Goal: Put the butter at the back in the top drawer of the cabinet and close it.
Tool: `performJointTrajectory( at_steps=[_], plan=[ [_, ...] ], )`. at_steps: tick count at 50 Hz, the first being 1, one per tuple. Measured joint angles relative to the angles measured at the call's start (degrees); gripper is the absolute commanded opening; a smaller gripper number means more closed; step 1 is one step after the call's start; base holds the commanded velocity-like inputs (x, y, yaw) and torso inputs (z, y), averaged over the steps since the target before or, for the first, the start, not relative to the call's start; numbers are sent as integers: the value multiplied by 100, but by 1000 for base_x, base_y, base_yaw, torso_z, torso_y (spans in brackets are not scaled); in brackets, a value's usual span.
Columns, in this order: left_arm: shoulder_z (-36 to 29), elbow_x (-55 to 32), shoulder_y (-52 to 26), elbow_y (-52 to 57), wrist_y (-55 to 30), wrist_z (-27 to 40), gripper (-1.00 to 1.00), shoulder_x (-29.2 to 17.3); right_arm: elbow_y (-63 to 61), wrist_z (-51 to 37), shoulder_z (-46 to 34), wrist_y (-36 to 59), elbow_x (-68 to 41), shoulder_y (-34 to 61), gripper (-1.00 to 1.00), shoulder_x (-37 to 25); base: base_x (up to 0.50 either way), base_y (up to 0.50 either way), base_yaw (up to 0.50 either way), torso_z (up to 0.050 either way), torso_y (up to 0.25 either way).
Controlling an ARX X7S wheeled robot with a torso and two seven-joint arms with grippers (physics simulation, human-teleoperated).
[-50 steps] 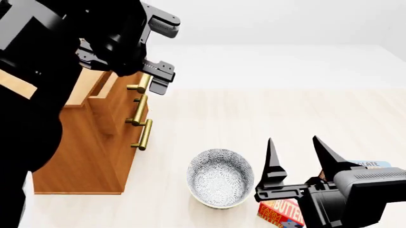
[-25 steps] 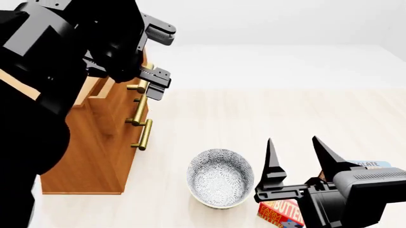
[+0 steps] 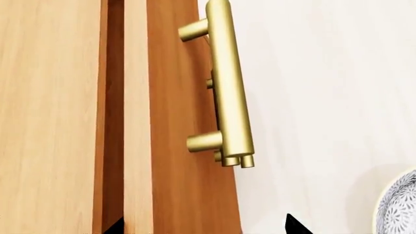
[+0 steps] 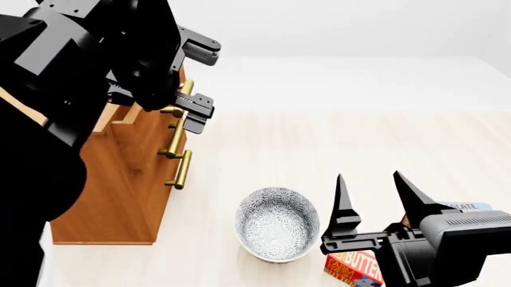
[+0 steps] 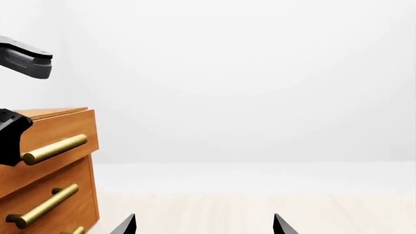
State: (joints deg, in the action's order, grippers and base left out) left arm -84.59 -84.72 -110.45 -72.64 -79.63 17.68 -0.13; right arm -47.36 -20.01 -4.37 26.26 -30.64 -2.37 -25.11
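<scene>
From my left wrist camera I see the brass handle [image 3: 224,87] of the top drawer [image 3: 175,146] very close, a long gold bar on two short pegs. Only the two dark tips of my left pincer [image 3: 201,225] peek in at the edge, one on the wood side and one on the floor side, so they are apart with the drawer front and handle in between them. I think I hold it this way so I can grab the bar and pull. A dark gap runs down the wood, so the drawer looks a tiny bit out, but I cannot be sure. From my head camera, my big black left arm is up by the cabinet [image 4: 119,197], and my left pincer is at the top handle, with the other two handles lower down. A patterned bowl [image 4: 278,224] sits on the floor between the cabinet and my right pincer [image 4: 375,197]. That pincer hangs low with its two pointy fingers spread wide and nothing in them. The butter [image 4: 355,268] lies on the floor just under it, by a blue box, and is not picked up yet. I think my right arm waits there so it is ready to take the butter once the drawer is open. From my right wrist camera I see the cabinet far off and my two finger tips apart.
</scene>
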Motion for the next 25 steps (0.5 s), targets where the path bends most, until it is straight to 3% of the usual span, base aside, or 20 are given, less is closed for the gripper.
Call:
performJointTrajectory(
  at_steps=[25],
  plan=[
    [-498,-781,-159,280,131,-211,100,-25,-10,-46,0,-43,-36,-21,100,-47,0,0,0,0,0]
  ],
)
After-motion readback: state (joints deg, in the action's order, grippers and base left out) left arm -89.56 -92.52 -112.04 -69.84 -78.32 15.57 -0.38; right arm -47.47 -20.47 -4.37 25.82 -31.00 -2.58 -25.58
